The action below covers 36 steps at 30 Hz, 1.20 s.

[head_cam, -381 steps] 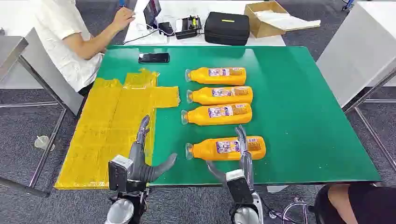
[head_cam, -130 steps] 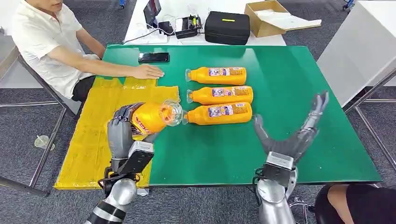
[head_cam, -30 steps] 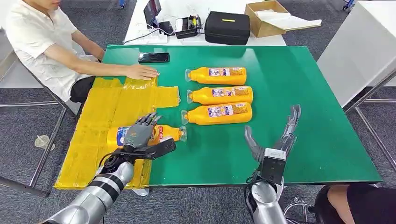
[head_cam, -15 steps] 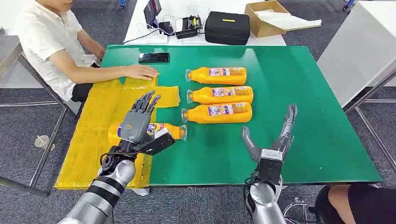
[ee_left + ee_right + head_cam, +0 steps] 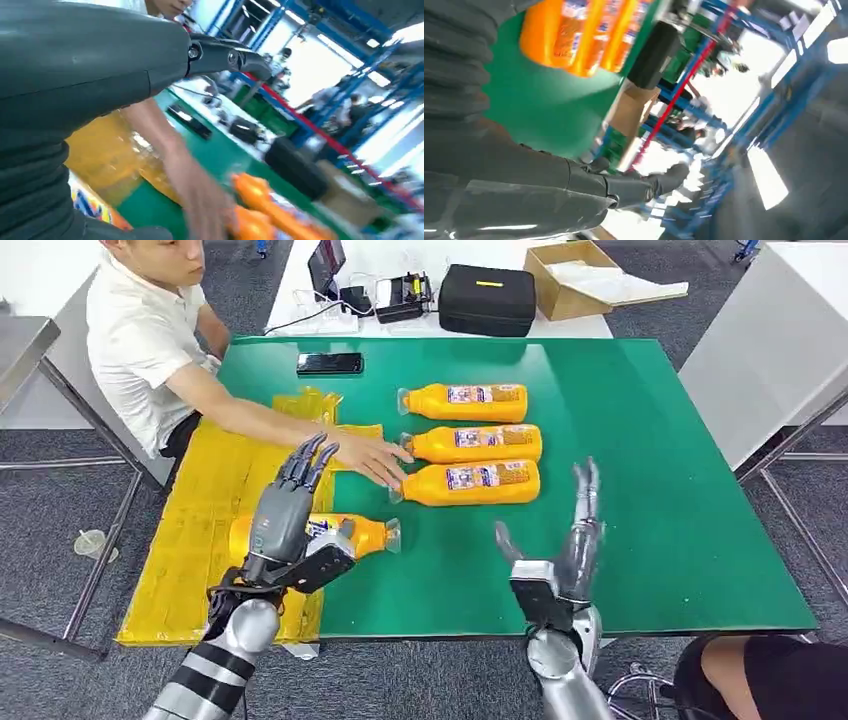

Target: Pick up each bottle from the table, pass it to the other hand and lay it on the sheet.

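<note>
Head view high above green table (image 5: pixel 640 500), facing forward-down, wrist views close, tilted, sharing orange bottles (image 5: pixel 470 440).

We see a green table (image 5: pixel 650 490) with a yellow sheet (image 5: pixel 215 510) at its nine o'clock side. The bottles (image 5: pixel 470 443) are orange with pale printed labels. Our hands (image 5: pixel 285 515) are dark grey; the person's shirt (image 5: pixel 135 345) is white.

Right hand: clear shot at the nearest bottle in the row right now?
Probably not yet. The right hand is open with bare green table ahead, but a person's hand rests at the cap end of that bottle.
</note>
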### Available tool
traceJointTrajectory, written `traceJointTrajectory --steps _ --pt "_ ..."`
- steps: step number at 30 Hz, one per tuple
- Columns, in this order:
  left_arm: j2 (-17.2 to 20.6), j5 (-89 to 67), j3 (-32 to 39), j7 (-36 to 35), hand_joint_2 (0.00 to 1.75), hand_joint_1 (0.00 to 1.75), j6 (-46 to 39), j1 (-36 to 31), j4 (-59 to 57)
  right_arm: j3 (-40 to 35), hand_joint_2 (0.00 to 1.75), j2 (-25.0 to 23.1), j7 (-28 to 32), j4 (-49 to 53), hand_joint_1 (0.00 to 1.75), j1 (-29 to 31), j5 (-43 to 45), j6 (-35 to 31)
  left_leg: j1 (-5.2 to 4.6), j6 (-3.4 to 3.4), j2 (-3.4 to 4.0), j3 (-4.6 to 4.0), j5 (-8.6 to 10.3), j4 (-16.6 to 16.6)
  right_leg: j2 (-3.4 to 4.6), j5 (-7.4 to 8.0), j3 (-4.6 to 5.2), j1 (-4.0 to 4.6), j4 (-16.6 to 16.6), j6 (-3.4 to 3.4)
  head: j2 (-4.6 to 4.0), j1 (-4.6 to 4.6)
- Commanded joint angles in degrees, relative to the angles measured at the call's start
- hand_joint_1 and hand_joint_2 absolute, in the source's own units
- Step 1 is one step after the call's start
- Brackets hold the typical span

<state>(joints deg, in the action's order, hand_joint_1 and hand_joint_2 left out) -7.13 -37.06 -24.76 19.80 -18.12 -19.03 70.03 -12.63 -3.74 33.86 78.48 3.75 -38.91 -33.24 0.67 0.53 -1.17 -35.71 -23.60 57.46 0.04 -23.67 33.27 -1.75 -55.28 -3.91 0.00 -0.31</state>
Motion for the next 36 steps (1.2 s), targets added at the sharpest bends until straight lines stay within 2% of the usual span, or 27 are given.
traceJointTrajectory --steps 1,6,7,10,15,18,21,27,31,36 --pt "-1.87 14.55 1.16 1.86 1.75 0.00 5.07 4.27 8.08 2.11 1.75 9.52 -5.63 -17.93 0.00 10.17 -12.67 -0.39 -0.02 0.07 0.12 0.19 -0.06 0.00 0.03 -0.01 -0.21 0.02 0.08 0.13 0.00 0.00" --pt "-1.81 14.55 0.85 1.86 1.75 0.00 5.06 4.61 8.39 2.28 1.75 9.78 -5.29 -17.91 0.00 10.15 -12.44 -0.25 -0.02 0.03 0.08 0.22 -0.09 0.03 0.00 -0.05 -0.26 0.03 0.06 0.18 0.00 0.00" --pt "-2.55 17.94 1.78 1.39 1.75 0.00 5.51 5.18 8.85 1.94 1.75 10.04 -7.80 -17.85 0.00 9.83 -14.79 -0.21 -0.03 0.02 0.05 0.14 -0.05 0.01 -0.01 -0.02 -0.17 0.01 0.06 0.14 0.00 0.02" --pt "-2.81 20.38 1.73 0.98 1.75 0.00 5.74 6.13 9.49 1.72 1.75 10.59 -8.85 -18.21 0.00 9.41 -15.89 0.53 -0.01 0.00 0.17 0.23 -0.12 0.03 0.08 -0.05 -0.23 0.05 0.04 0.19 0.00 0.00" --pt "-1.44 18.63 0.87 1.26 1.75 0.00 2.11 7.94 11.35 -0.68 1.75 12.51 -13.36 -21.29 0.00 9.12 -20.72 5.00 -0.02 0.02 0.14 0.30 -0.13 0.00 0.04 -0.08 -0.30 0.09 0.07 0.20 0.00 -0.02" --pt "-1.32 18.67 1.35 1.24 1.75 0.00 2.09 7.78 11.47 -2.32 1.75 13.60 -14.36 -22.72 0.00 9.77 -21.15 8.49 0.04 0.02 0.14 0.17 -0.08 -0.01 0.08 -0.02 -0.17 0.08 0.07 0.14 0.00 0.00" --pt "-1.35 18.65 1.34 1.24 1.75 0.00 2.09 7.70 11.49 -2.30 1.75 13.65 -14.36 -22.72 0.00 9.88 -21.15 8.51 0.02 0.02 0.18 0.18 -0.10 0.03 0.09 -0.04 -0.19 0.07 0.03 0.20 0.00 0.00" --pt "-1.24 18.10 0.29 1.10 1.75 0.00 2.08 7.90 11.38 -3.72 1.75 13.63 -16.72 -26.18 0.00 11.10 -19.15 15.64 0.01 0.00 0.20 0.19 -0.10 -0.01 0.12 -0.02 -0.20 0.07 0.06 0.19 0.00 0.00" --pt "-1.36 17.27 0.38 0.72 1.75 0.00 1.68 8.09 11.52 -7.42 1.75 15.59 -19.56 -23.89 0.00 10.60 -21.08 19.79 0.01 0.01 0.14 0.20 -0.12 0.01 0.06 -0.06 -0.21 0.07 0.05 0.19 0.00 0.00" --pt "-1.92 17.13 0.85 0.71 1.75 0.00 1.55 7.89 11.21 -12.60 1.75 18.73 -25.14 -24.46 0.00 14.70 -26.78 21.92 -0.02 0.04 0.28 0.23 -0.19 0.11 0.17 -0.09 -0.21 0.04 -0.04 0.22 0.00 0.00"
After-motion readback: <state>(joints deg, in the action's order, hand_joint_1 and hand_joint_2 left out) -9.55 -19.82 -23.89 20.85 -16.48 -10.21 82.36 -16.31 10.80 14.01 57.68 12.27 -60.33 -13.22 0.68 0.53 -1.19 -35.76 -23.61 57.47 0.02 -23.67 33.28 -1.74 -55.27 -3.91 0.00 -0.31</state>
